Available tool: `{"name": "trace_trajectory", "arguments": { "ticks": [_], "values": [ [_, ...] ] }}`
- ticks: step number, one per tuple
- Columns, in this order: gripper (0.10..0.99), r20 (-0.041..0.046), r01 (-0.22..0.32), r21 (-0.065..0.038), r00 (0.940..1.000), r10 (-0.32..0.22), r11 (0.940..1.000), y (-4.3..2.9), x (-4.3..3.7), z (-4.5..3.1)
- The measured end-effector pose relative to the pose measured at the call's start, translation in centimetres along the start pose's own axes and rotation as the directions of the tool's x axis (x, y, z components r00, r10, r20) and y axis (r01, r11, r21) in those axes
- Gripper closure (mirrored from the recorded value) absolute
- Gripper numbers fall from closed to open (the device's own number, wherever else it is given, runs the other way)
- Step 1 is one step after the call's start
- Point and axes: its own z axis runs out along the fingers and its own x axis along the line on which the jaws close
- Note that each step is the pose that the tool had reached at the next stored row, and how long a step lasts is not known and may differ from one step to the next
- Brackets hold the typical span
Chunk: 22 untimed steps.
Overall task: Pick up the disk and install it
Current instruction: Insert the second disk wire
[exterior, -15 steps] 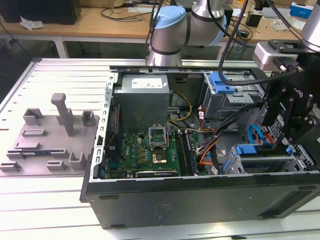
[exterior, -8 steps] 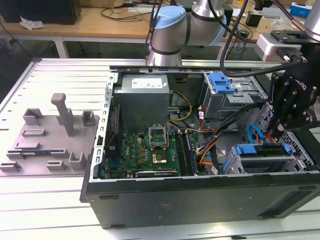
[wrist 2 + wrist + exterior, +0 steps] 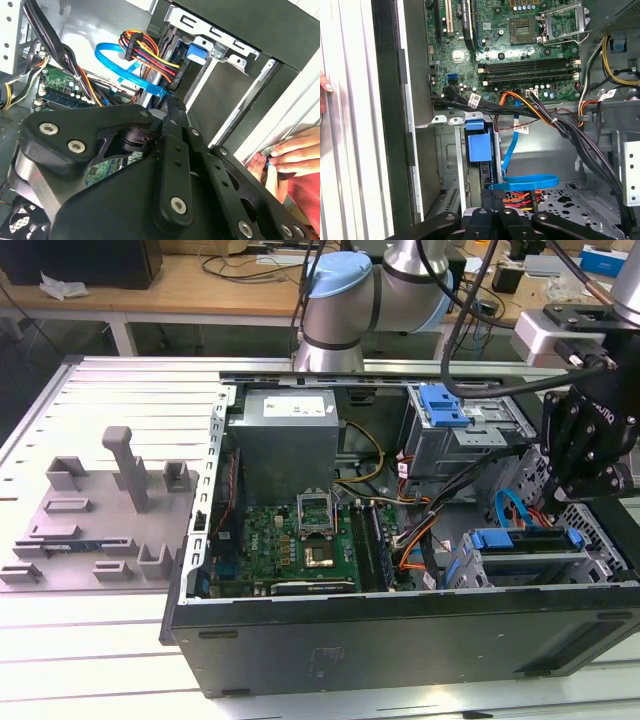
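The disk [image 3: 524,541], black in a bright blue carrier, lies in the lower drive bay at the case's front right corner. Its blue carrier end [image 3: 479,142] sits between the bay's metal rails, and the same blue end [image 3: 197,51] shows beside the power plug. My gripper [image 3: 562,498] hangs just above and to the exterior view's right of the disk. Its black fingers [image 3: 492,196] are pressed together with nothing between them, a short way from the carrier. The fingertips [image 3: 171,106] point at the blue data cable [image 3: 131,75].
The open computer case [image 3: 400,640] lies on a slatted table. A blue data cable [image 3: 530,181] and a bundle of coloured power wires [image 3: 520,200] loop close to the fingertips. An upper cage carries a blue latch [image 3: 443,405]. A person's hand [image 3: 292,152] rests outside the case wall.
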Motion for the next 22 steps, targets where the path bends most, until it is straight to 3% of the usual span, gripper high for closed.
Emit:
{"name": "trace_trajectory", "arguments": {
  "ticks": [10,22],
  "values": [
    [0.98,-0.0002,0.0,0.0,1.0,0.0,1.0,0.02,0.0,1.15],
    [0.98,-0.0003,0.0,0.0,1.0,0.0,1.0,0.03,0.04,1.93]
  ]
}}
